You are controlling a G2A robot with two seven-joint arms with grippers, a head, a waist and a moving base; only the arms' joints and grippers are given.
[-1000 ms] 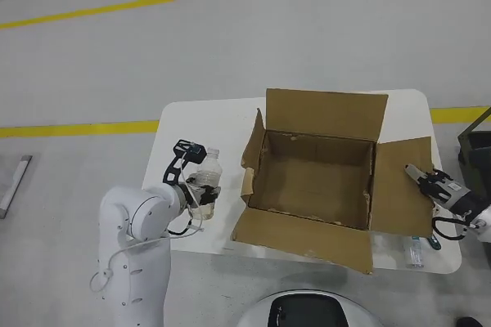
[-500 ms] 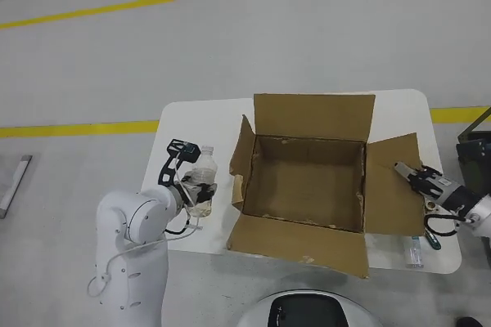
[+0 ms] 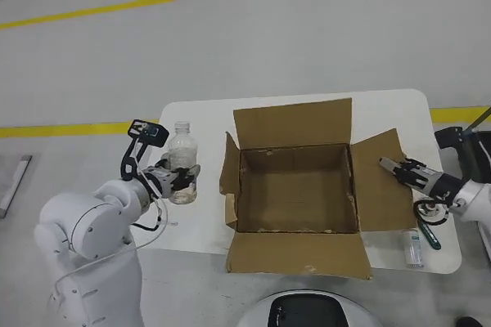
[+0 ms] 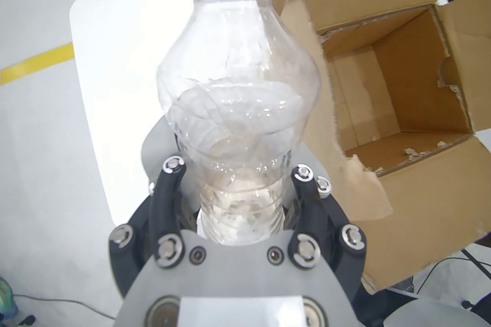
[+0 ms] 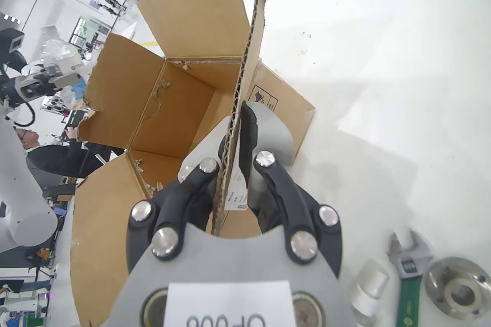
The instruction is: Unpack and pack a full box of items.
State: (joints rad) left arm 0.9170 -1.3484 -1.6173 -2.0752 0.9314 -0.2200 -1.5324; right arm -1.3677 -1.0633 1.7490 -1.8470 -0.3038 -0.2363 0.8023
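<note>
An open, empty cardboard box stands in the middle of the white table; its inside shows only paper scraps. My left gripper is shut on the lower body of a clear plastic bottle, held tilted above the table left of the box. In the left wrist view the bottle is between the gripper's fingers. My right gripper is shut on the edge of the box's right flap; the flap runs between the right gripper.
By the table's near right corner lie a small white-capped bottle, a green-handled wrench and a metal flange. A dark cart stands off the right edge. The box's front flap overhangs the near table edge.
The box has slid left and turned, with my right gripper moving left on its flap. My left arm has lifted the bottle higher.
</note>
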